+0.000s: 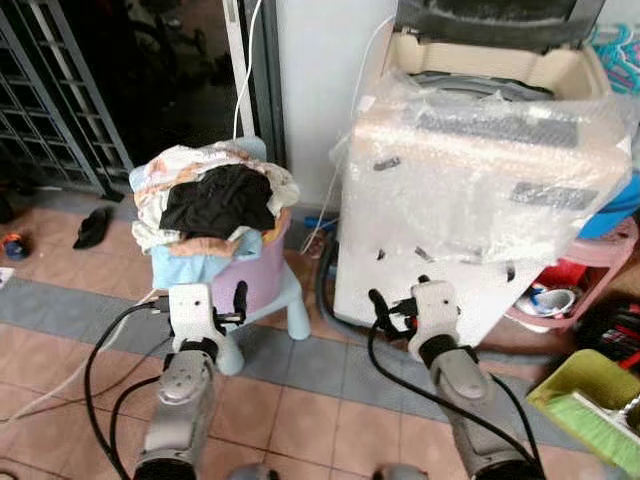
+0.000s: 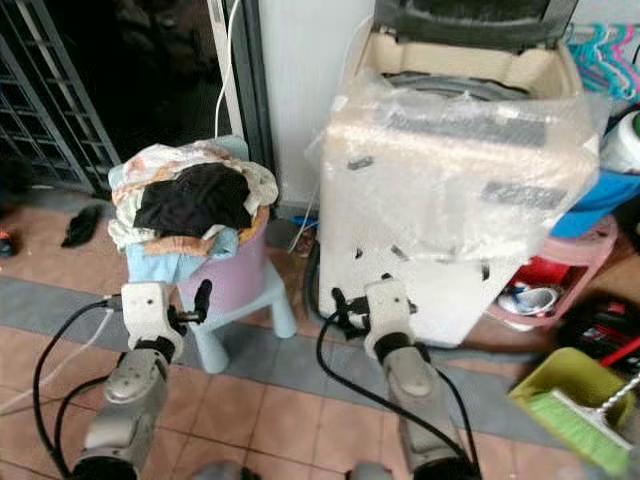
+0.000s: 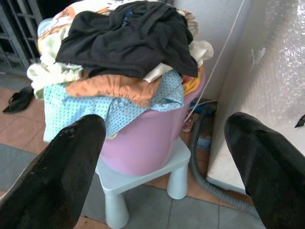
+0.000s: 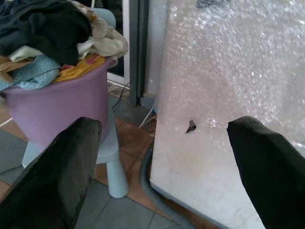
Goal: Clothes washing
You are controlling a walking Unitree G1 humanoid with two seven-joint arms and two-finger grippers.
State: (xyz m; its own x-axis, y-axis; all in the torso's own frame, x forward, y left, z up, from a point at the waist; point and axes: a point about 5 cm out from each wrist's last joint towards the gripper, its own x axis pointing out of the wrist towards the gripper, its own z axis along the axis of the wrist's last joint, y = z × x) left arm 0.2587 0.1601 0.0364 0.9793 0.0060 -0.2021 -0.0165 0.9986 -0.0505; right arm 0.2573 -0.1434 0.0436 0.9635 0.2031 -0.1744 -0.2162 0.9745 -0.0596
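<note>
Over on the far left a dark sandal [image 1: 92, 227] lies on the tiles by the metal grille [image 1: 55, 100]. Next along, the pink laundry tub [image 3: 143, 143] sits on a pale blue plastic stool [image 1: 290, 300], heaped well above its rim with clothes: a black garment [image 1: 218, 200] on top, an orange piece [image 3: 114, 88] under it, and a light blue dotted cloth [image 3: 109, 112] spilling down the front. The left gripper [image 1: 238, 300] hangs just in front of the stool, fingers [image 3: 62, 176] spread wide apart with nothing between them, aimed at the tub. A white cable [image 1: 245, 60] runs up the wall behind. In the middle, the right gripper [image 1: 380, 305] is held low, close to the front of the washing machine [image 1: 470, 190], fingers [image 4: 57, 176] likewise parted and empty. The machine is wrapped in bubble film, its top lid up, a grey hose [image 3: 209, 183] curling at its base. Far right, a pink stool [image 1: 600, 260] holds clutter, with a green dustpan [image 1: 585, 405] on the floor.
</note>
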